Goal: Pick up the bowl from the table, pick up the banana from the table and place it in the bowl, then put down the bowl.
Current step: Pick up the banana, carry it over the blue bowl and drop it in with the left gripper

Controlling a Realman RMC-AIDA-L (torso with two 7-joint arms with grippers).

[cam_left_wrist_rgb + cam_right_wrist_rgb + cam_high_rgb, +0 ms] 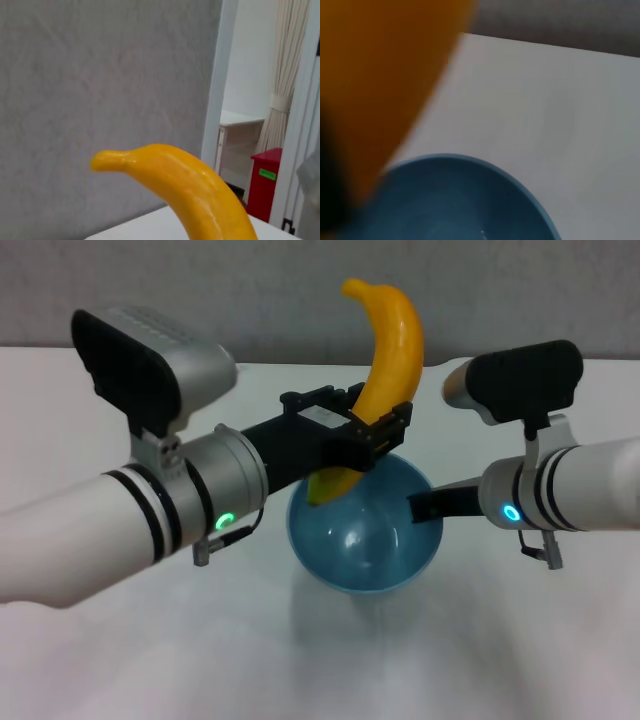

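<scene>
The yellow-orange banana (395, 340) stands nearly upright in my left gripper (375, 435), which is shut around its middle. Its lower end hangs above the light-blue bowl (370, 540). My right gripper (418, 505) grips the bowl's right rim and holds it a little above the white table (150, 660), with a shadow beneath it. The left wrist view shows the banana's upper part (200, 190) against the wall. The right wrist view shows the bowl's rim (455, 200) and the banana (385, 75) blurred and very close.
A grey wall (250, 290) runs behind the table's far edge. The left wrist view shows a red cabinet (270, 180), a white desk (240, 135) and a curtain (287, 75) off to the side. Bare tabletop (545, 100) lies beyond the bowl.
</scene>
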